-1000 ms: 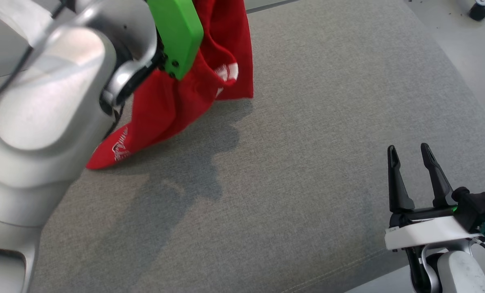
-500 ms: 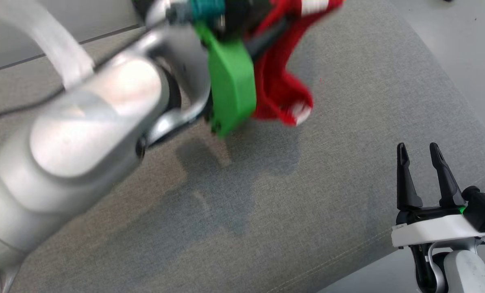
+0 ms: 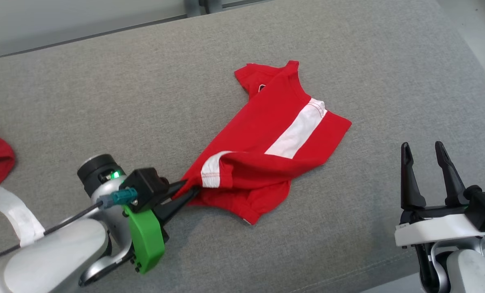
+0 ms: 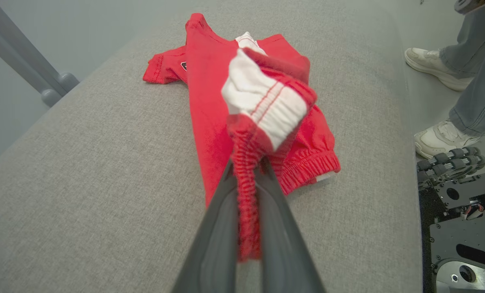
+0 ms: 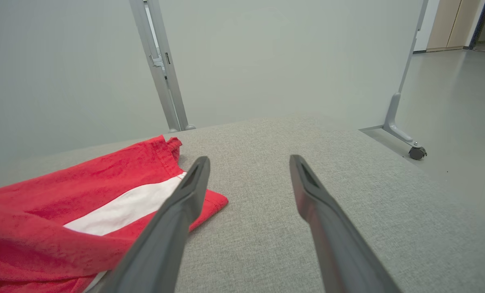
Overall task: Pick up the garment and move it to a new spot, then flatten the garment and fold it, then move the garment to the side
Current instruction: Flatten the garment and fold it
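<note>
My left tool (image 3: 187, 191) is pressed together on the elastic hem of the red garment (image 3: 266, 134), pinching a bunched fold of it at the fingertips. The rest of the garment lies rumpled, white stripe up, near the middle of the grey fabric worktop (image 3: 348, 49). My right tool (image 3: 422, 145) hangs over the worktop's near right edge, fingers spread with nothing between them, apart from the garment.

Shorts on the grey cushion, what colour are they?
The shorts are red with a white side stripe, clearest in the head view.
</note>
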Available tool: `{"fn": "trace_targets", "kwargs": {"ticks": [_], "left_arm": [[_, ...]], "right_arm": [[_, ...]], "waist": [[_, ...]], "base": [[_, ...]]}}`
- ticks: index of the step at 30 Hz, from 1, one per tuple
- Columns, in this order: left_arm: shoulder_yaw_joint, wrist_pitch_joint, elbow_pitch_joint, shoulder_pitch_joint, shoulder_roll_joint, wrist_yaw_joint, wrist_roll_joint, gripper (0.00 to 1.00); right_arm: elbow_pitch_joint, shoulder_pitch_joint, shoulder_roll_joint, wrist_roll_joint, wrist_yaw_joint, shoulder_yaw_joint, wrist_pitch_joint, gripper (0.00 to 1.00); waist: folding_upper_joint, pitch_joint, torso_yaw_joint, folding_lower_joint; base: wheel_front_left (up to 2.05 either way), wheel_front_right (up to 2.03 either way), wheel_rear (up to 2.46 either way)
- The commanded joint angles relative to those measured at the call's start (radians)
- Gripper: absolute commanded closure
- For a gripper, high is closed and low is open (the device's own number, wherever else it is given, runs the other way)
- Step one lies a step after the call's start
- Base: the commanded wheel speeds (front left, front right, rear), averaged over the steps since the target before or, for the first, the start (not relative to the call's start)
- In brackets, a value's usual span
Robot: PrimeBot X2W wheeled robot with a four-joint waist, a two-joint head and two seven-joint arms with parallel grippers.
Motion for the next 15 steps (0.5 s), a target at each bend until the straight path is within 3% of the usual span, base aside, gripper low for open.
{"fn": "trace_targets", "kwargs": {"ticks": [1,5,6,7,8,15], "left_arm": [[-0.003,-0.041,-0.013,0.032,0.006,0.002,0.027,0.98],[-0.008,-0.109,-0.024,0.120,0.005,0.002,0.085,0.60],[-0.008,-0.116,-0.022,0.142,0.000,0.002,0.090,0.37],[-0.005,-0.120,-0.019,0.155,-0.006,0.002,0.097,0.06],[-0.004,-0.130,-0.012,0.164,-0.011,0.002,0.103,0.00],[-0.006,-0.203,0.076,0.164,-0.040,0.002,0.111,0.00]], "right_arm": [[-0.003,-0.005,-0.002,-0.011,0.000,0.002,-0.003,0.00],[-0.005,0.005,-0.002,-0.035,0.000,0.009,-0.003,0.00],[-0.005,0.010,-0.002,-0.042,0.000,0.009,-0.003,0.00],[-0.005,0.014,-0.002,-0.048,0.000,0.009,-0.003,0.00],[-0.006,0.018,-0.002,-0.053,0.000,0.008,-0.003,0.00],[-0.019,0.044,-0.002,-0.092,0.000,-0.009,-0.003,0.00]], "waist": [[0.0000,-0.003,0.060,0.0000],[0.0000,-0.014,0.104,0.0000],[0.0000,-0.018,0.114,0.0000],[0.0000,-0.022,0.123,0.0000],[0.0000,-0.025,0.131,0.0000],[0.0000,-0.047,0.169,0.0000]], "base": [[0.00,0.00,0.00],[0.00,0.00,0.00],[0.00,0.00,0.00],[0.00,0.00,0.00],[0.00,0.00,0.00],[0.00,0.00,0.00]]}}
